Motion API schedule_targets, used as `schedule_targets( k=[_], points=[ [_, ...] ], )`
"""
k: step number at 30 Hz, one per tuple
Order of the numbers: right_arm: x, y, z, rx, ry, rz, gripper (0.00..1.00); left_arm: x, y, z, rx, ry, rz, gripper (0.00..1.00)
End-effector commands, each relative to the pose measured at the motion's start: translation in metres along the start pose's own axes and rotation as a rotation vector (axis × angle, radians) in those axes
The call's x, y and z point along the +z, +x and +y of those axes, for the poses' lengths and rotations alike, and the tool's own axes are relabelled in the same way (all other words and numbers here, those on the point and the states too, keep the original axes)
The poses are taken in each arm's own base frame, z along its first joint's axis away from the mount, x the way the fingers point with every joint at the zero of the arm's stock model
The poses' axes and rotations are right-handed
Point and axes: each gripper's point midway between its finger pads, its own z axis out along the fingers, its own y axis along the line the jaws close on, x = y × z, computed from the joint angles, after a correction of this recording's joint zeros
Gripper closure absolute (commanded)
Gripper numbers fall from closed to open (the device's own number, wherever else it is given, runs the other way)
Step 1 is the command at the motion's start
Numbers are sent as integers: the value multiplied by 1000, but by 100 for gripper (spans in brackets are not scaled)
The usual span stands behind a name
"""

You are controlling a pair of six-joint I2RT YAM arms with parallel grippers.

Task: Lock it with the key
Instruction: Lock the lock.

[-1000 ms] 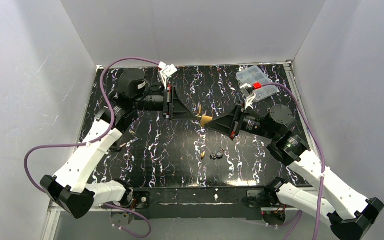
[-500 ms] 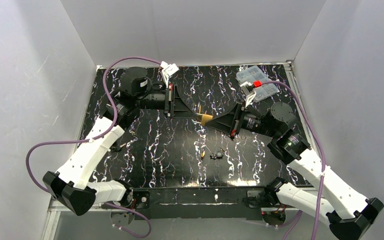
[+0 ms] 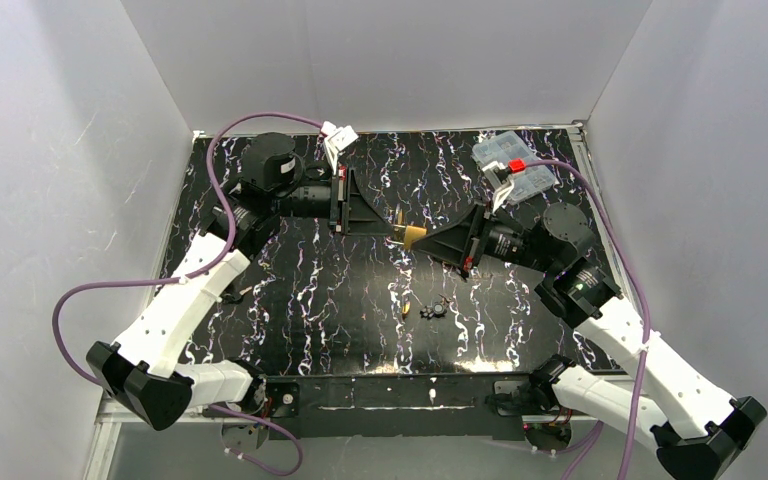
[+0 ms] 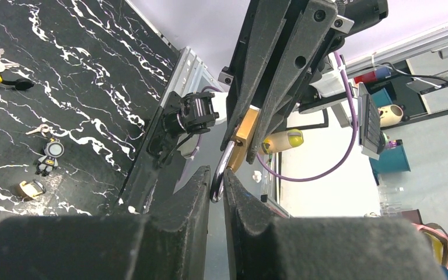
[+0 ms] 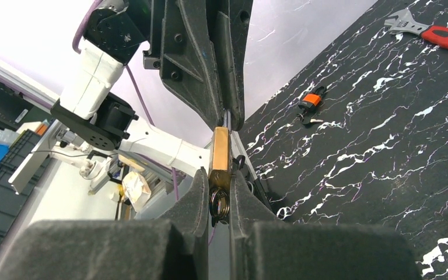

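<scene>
The lock [image 3: 412, 236], a brass body with a silver shackle, hangs in mid-air between both grippers over the middle of the table. My left gripper [image 3: 397, 228] is shut on the shackle [image 4: 222, 169]. The brass body [image 4: 244, 130] sticks out beyond its fingers [image 4: 193, 201]. My right gripper [image 3: 424, 241] is shut on the lower end of the lock body [image 5: 219, 150]. A dark key ring [image 5: 218, 205] sits between the right fingers [image 5: 237, 201] at the lock's bottom. The key's blade is hidden.
A small figure keychain with keys [image 3: 435, 309] and a small brass piece [image 3: 404, 311] lie on the near middle of the black marbled table [image 3: 290, 300]. A clear plastic box [image 3: 513, 160] stands at the back right. A red-handled wrench [image 5: 440, 34] and an orange-tagged key bunch [image 5: 309, 102] lie on the table.
My left gripper has closed a little further and now grips the lock's shackle. My right gripper has shifted slightly with the lock.
</scene>
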Motion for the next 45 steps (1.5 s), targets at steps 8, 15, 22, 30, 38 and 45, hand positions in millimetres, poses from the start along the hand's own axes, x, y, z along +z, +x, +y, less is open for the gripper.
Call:
schedule_targets(
  k=[8,15,22,30,38,45],
  points=[
    [-2,-28,16,-55,-53,-81,99,-10,1,-31,71,84,7,81],
    [1,-23,17,-45,-82,-45,99,-11,-3,-32,81,73,-12,90],
    [4,-17,20,-38,-109,4,99,-10,-2,-27,86,51,-10,100],
    [9,-13,21,-5,-137,42,99,-16,1,-38,203,49,-55,100],
    [16,-13,26,24,-175,89,99,-11,10,-39,235,48,-21,100],
    [20,-10,25,27,-166,137,99,-5,12,-32,207,29,7,100]
  ],
)
